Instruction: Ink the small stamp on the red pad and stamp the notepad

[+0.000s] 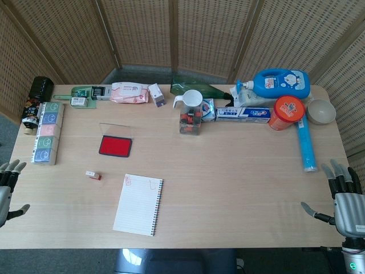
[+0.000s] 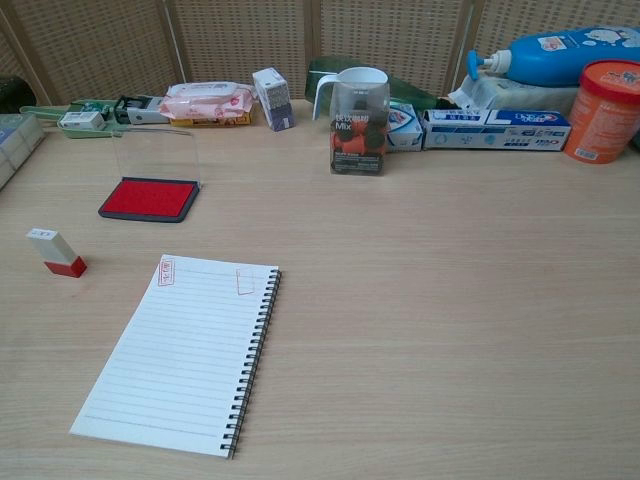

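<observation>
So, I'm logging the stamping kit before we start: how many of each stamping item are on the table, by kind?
Small stamp: 1, standing upright left of the notepad
Red ink pad: 1, clear lid raised
Spiral notepad: 1, with 2 red stamp marks near its top edge
Total: 3 items
Both hands, left and right, hold nothing.
</observation>
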`<state>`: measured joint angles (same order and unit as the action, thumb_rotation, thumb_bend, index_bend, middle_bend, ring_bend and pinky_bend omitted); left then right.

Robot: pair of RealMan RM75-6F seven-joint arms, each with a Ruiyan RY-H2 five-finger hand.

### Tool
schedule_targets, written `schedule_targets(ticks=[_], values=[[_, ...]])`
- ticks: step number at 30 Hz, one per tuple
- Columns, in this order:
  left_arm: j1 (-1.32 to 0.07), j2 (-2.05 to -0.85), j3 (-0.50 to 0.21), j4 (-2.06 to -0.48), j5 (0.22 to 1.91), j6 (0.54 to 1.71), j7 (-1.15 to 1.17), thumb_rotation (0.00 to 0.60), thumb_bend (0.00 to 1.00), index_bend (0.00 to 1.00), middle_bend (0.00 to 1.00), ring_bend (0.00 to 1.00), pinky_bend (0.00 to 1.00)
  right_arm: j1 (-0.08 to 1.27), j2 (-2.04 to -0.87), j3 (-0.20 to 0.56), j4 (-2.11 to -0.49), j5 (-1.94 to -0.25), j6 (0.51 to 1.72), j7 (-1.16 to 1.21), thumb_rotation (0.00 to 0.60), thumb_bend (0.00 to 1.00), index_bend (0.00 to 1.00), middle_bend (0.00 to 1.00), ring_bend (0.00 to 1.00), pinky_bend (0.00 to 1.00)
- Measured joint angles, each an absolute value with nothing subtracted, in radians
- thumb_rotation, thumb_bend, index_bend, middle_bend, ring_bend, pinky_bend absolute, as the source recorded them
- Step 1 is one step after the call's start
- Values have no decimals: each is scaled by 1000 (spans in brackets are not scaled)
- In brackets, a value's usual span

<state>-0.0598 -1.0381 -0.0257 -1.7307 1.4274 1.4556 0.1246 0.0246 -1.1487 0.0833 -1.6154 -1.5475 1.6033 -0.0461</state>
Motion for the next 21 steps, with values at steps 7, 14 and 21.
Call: schedule_targets(ticks=[7,14,21], values=[[-70,-1046,-31,-1720,1418,1439,123,600,102,51,0,0,90,25,-1141,79,-1634,-1537,1586,-42,399,0,0,0,0,0],[-134,-1098,-64,-1684,1389,1356,111,600,105,138,0,0,90,26,-1125,81,-1655,-1525,1574,-20,398,0,0,0,0,0],[-233,-1202,-108,-1648,1321,1250,193,600,128,198,0,0,91,26,-1104,87,-1662,-1508,1563,17,401,0,0,0,0,0]])
